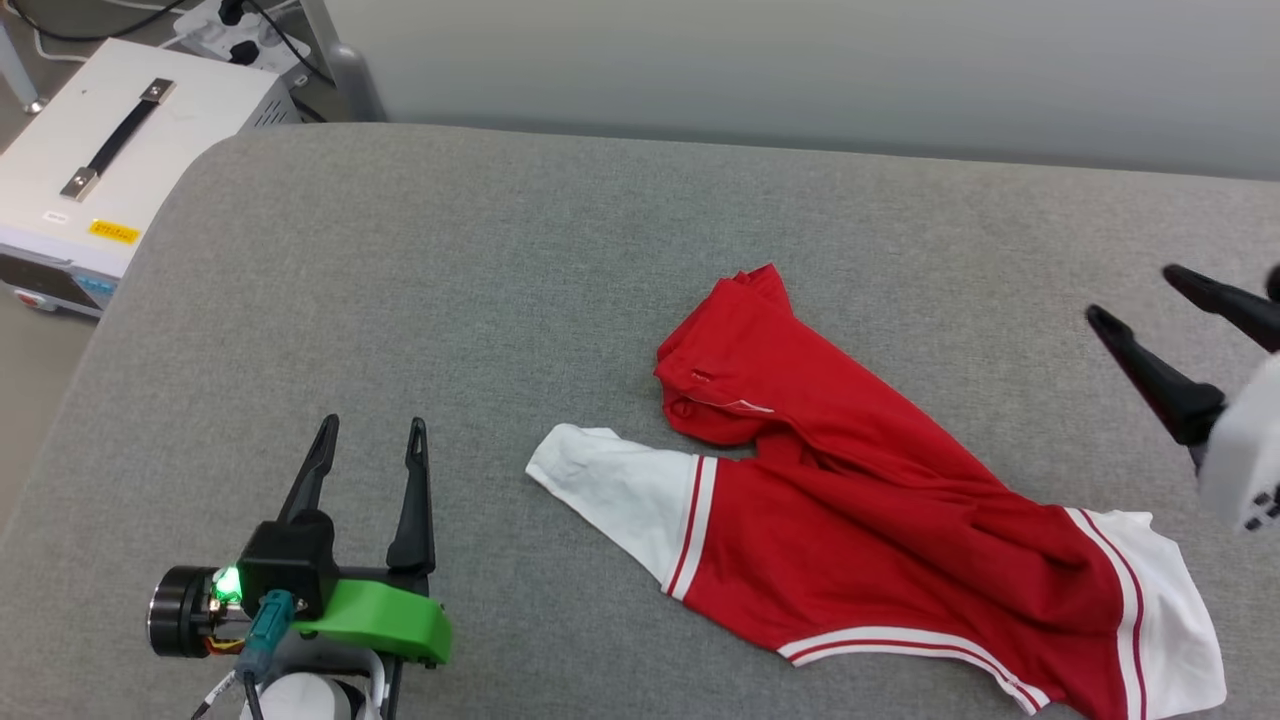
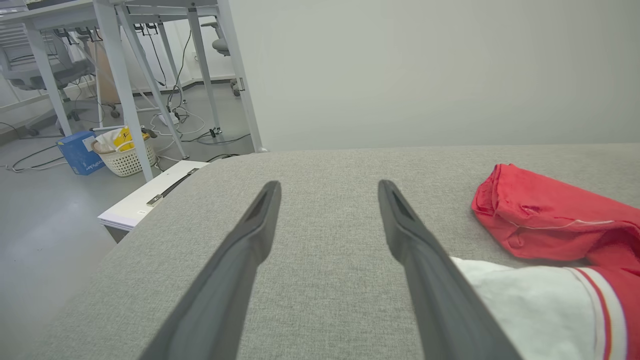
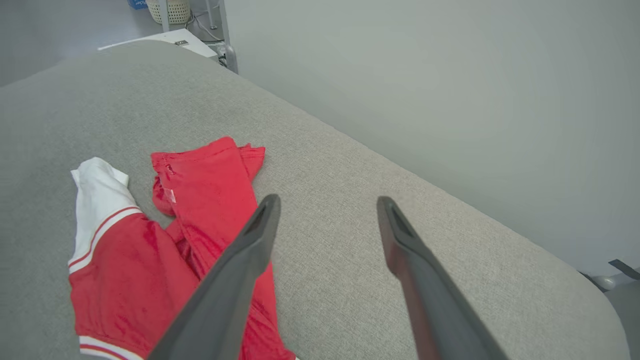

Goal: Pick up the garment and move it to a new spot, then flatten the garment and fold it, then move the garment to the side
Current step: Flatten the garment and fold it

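Observation:
The garment [image 1: 860, 500] is a red jersey with white sleeves and red-white striped trim, lying crumpled on the grey table [image 1: 500, 270], right of centre. One white sleeve points left and the other lies at the lower right. My left gripper [image 1: 372, 430] stands open at the lower left, apart from the cloth, with nothing between its fingers. My right gripper [image 1: 1135, 297] hovers open at the right edge, above and clear of the jersey. The left wrist view shows the garment [image 2: 545, 220] to the right of the open left gripper [image 2: 327, 187]. In the right wrist view the garment [image 3: 165, 230] lies left of the open right gripper [image 3: 327, 202].
A white case with a black handle [image 1: 110, 150] stands beyond the table's left edge, with cables behind it. A pale wall [image 1: 800, 70] runs along the far side. Desk legs, a blue box and a basket [image 2: 122, 157] stand on the floor to the left.

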Tool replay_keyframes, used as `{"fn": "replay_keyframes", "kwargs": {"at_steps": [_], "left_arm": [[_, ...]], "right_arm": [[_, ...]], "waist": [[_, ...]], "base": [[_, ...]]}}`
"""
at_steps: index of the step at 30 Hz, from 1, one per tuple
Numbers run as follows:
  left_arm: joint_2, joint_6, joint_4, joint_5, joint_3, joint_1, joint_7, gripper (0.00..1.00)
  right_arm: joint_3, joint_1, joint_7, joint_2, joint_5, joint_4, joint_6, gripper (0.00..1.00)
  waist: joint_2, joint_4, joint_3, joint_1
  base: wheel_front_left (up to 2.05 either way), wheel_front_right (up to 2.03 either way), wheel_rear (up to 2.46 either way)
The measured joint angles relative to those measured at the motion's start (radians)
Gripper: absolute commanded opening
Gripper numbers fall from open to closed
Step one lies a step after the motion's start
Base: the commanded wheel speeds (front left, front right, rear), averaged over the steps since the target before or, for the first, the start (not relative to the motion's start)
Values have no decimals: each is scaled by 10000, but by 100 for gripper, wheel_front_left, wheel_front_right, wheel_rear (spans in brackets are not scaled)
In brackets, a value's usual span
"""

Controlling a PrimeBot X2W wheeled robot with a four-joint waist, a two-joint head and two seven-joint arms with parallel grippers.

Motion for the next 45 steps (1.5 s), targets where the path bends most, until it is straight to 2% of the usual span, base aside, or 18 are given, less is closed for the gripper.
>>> {"fn": "replay_keyframes", "kwargs": {"at_steps": [3,7,10,13,17,23,29,30,36,40,41,45], "left_arm": [[-117,-56,-98,81,4,-130,0,100],[-293,-146,-249,140,-6,-405,0,100],[-410,-190,-387,144,-2,-596,0,100],[-570,-268,-523,159,-58,-787,0,100],[-673,-347,-646,219,-105,-994,0,100],[-865,-366,-648,217,-288,-1221,0,100],[-901,-382,-600,217,-274,-1310,0,100],[-903,-380,-600,217,-224,-1309,0,100],[-917,-384,-596,261,2,-1301,0,100],[-924,-414,-604,318,33,-1298,0,100],[-930,-441,-602,360,36,-1290,0,100],[-936,-447,-600,389,4,-1290,0,100]], "right_arm": [[1244,-1428,729,102,-15,247,0,100],[2867,-2969,1841,267,307,1179,0,100],[4105,-4066,2888,577,813,2249,0,100],[5122,-4963,3467,878,1060,3239,0,100],[6295,-5831,3664,1388,1104,4617,0,100],[7630,-6324,3080,2314,1313,6729,-2,100],[8571,-6869,2627,2307,1894,7269,-2,100],[8704,-6947,2383,2274,2008,7260,-2,0],[8891,-7382,366,2176,2481,7114,6,0],[8523,-8168,-690,1747,2592,7033,6,0],[8192,-8605,-1206,1402,2805,7066,6,0],[7762,-8718,-1620,928,3091,7484,6,0]], "waist": [[0,117,239,0],[0,293,552,0],[0,451,843,0],[0,603,1131,0],[-1,794,1503,2],[0,1056,2026,1],[0,1258,2281,1],[0,1246,2290,1],[-1,1052,2197,2],[0,873,2091,2],[0,745,2013,1],[0,689,1961,1]], "base": [[0,0,0],[0,0,0],[0,0,0],[0,0,0],[0,0,0],[0,0,0],[0,0,0],[0,0,0],[0,0,0],[0,0,0],[0,0,0],[0,0,0]]}}
